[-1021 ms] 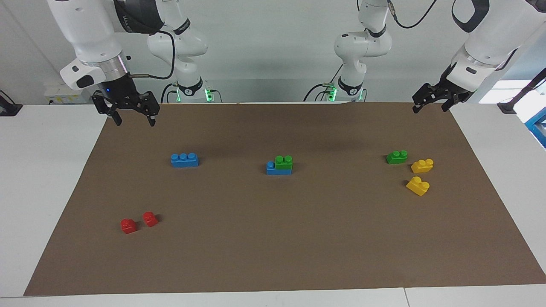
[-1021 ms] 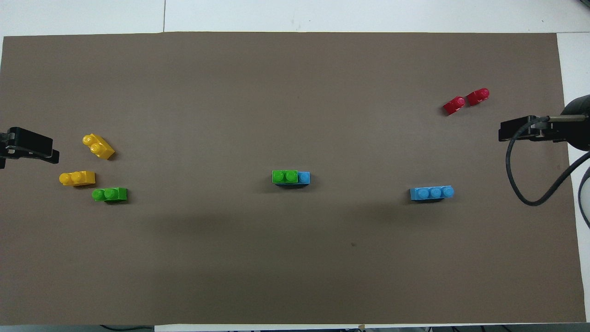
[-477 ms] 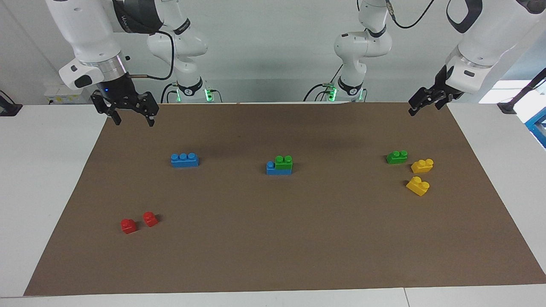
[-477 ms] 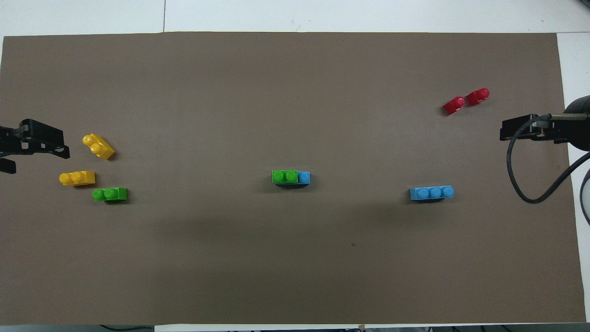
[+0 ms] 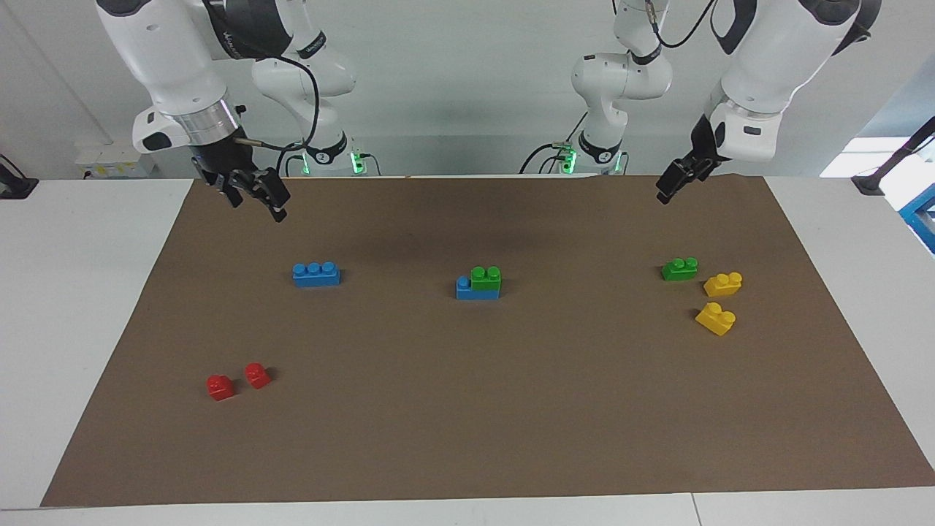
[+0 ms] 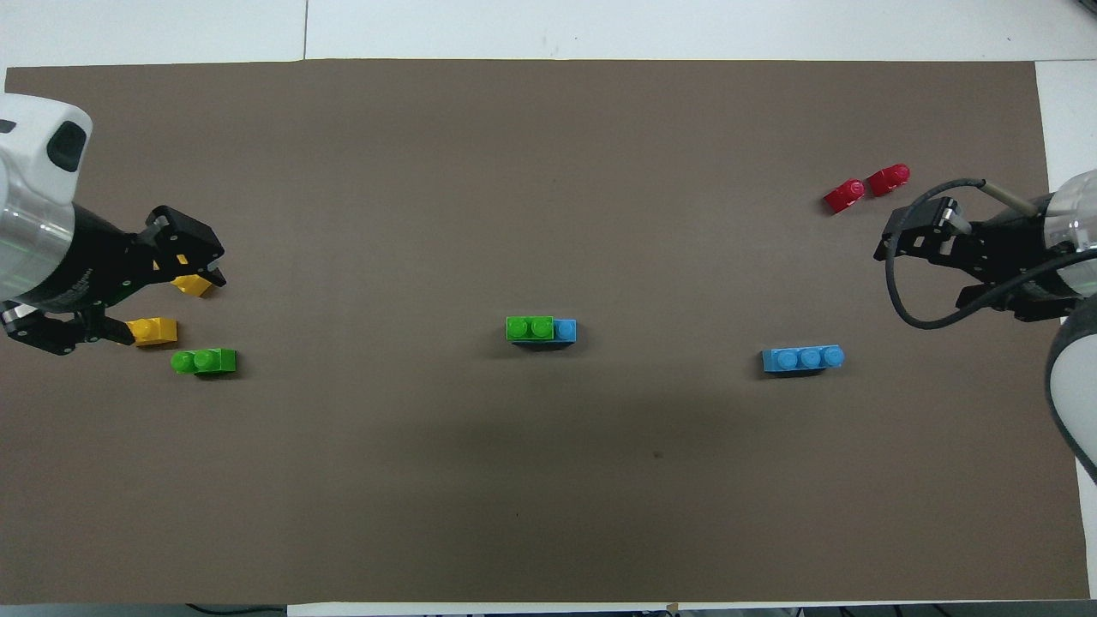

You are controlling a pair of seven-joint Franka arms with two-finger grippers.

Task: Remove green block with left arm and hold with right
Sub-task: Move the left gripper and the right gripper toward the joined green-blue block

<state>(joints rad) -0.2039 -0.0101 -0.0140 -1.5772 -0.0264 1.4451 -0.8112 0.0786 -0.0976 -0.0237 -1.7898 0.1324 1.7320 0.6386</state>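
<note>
Both arms hang in the air over the two short ends of the brown mat (image 5: 467, 409). The left gripper (image 5: 670, 184) is up over the middle of the mat's edge at the left arm's end; in the overhead view (image 6: 128, 300) its black fingers stand wide apart, with nothing between them. The right gripper (image 5: 256, 196) hovers over the middle of the edge at the right arm's end, and its fingers are wide open.

The mat is flat, matte and paper-like, spread on a white table (image 5: 80, 292).

At mid-table the green block (image 5: 486, 278) is a glossy plastic brick with two round studs, pressed onto a blue brick (image 5: 467, 290), covering two of its studs and leaving one bare. Toward the right arm's end a second blue brick (image 5: 316, 274) with three studs lies alone. Toward the left arm's end a loose green brick (image 5: 679, 269) sits upright, with two yellow bricks (image 5: 719, 301) just beside it, a little farther from the robots.

Farthest out, toward the right arm's end, two small red bricks (image 5: 237, 380) sit close together.
</note>
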